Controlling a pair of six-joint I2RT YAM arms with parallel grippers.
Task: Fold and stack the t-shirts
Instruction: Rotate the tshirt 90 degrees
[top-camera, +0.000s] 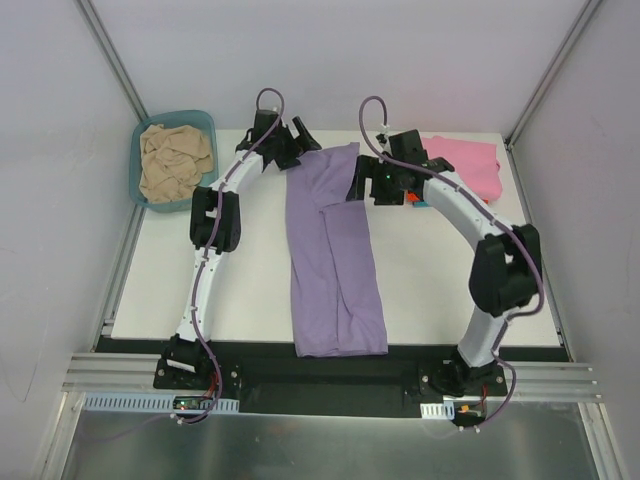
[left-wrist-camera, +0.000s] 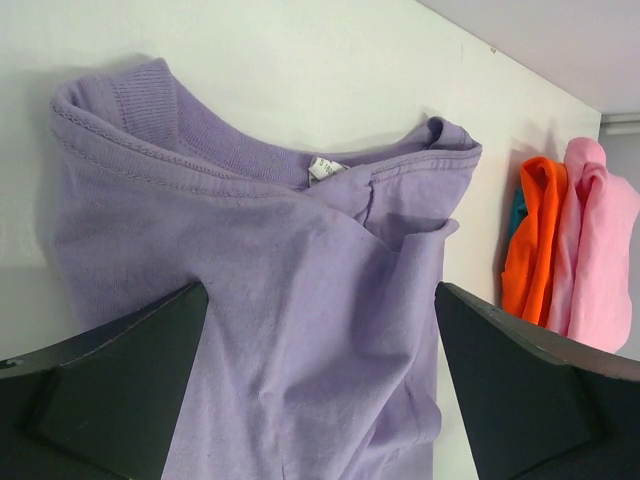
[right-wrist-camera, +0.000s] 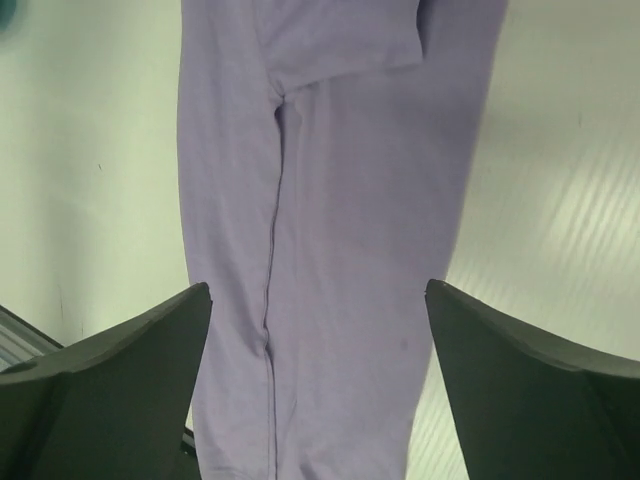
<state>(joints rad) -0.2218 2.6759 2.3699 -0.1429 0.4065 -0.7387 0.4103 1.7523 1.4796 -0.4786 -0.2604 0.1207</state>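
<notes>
**Both arms poised at the collar end for the cross fold**

The left fingers (left-wrist-camera: 110, 390) stand wide apart and hold nothing; between them lies the collar (left-wrist-camera: 180, 120) of the purple shirt (top-camera: 335, 260). The right fingers (right-wrist-camera: 100, 390) are also wide apart and empty, hanging over the same end and looking down the shirt's length.

The purple shirt lies mid-bench as a long strip, its sides already folded in. It runs from the far edge to the near edge, where the hem just overhangs.

The step in hand looks like the cross fold. To do it well, each pair of fingers should come down on its own corner of the collar end and pinch every layer, the tucked sleeve included. Both arms should lift together and level, then carry the end toward the hem so the edges meet square.

At the far right corner of the bench (top-camera: 250, 290) sit the pink shirt (top-camera: 470, 160) and the orange shirt (left-wrist-camera: 535, 240), folded. Beyond the far left corner, the beige shirt (top-camera: 175, 160) lies crumpled in the basin (top-camera: 178, 115).
</notes>
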